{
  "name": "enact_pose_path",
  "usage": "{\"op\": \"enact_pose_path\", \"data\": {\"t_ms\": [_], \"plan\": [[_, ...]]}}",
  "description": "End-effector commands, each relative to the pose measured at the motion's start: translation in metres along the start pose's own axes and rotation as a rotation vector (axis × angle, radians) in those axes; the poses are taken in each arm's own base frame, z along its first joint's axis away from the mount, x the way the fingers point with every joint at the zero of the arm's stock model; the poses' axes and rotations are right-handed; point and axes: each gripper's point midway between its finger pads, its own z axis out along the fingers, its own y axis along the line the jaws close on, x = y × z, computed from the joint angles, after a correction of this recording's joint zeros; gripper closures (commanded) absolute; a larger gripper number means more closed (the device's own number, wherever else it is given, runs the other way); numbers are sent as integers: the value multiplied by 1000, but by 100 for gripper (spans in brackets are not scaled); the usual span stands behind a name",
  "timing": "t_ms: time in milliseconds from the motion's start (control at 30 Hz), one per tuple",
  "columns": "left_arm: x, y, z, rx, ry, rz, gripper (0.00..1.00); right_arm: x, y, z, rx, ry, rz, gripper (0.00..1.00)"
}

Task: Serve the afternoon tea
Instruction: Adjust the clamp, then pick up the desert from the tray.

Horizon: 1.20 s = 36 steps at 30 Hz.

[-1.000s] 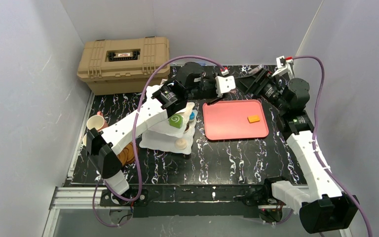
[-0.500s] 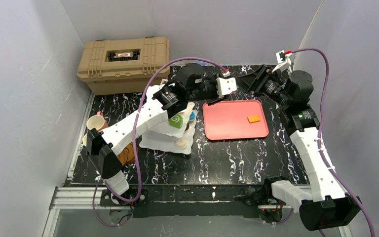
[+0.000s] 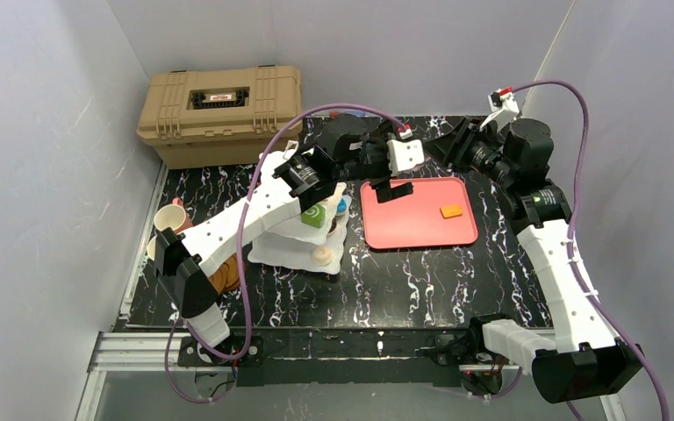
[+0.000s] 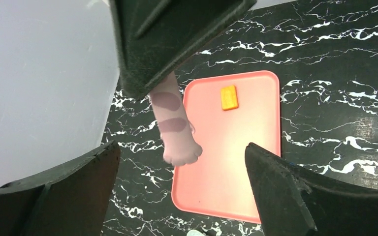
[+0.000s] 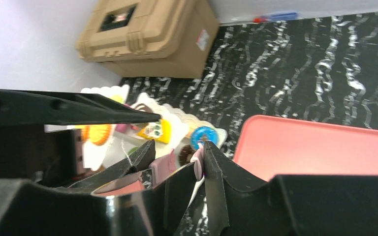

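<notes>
Marbled tabletop [image 3: 421,281] — right gripper [image 5: 176,153] pinches paw pastry [image 4: 174,123] inside spread left gripper [image 4: 182,147].

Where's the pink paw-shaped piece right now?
Left wrist view: the pink paw-shaped piece hangs from the right pincer, above the left edge of the pink-red tray, with the orange piece lying on the tray further right.

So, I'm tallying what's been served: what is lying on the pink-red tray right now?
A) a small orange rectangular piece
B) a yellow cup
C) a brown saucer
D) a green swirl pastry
A: the small orange piece lies flat on the tray, inside its rim.
</notes>
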Motion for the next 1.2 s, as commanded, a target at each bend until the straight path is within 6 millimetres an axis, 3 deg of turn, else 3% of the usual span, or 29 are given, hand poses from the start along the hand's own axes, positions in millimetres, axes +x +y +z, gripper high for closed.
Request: {"op": "enact_pose_path", "data": {"t_ms": [0,267,500,667,933,1167], "plan": [[-19,9,-17,-45,-16,-4,2,-5,-36,-2,166,-38,-108,60],[-13,25,-62,-134,112,-142,2,25,-114,-6,433,-70,-206,61],[-27,67,-123,-270,89,-390,2,42,-161,-14,559,-203,-300,60],[-34,75,-155,-353,50,-405,2,56,-191,-19,661,-229,-317,59],[-28,70,-177,-406,64,-499,2,77,-224,-15,759,-195,-342,58],[-20,70,-178,-412,95,-527,0,88,-229,-8,749,-153,-327,40]]}}
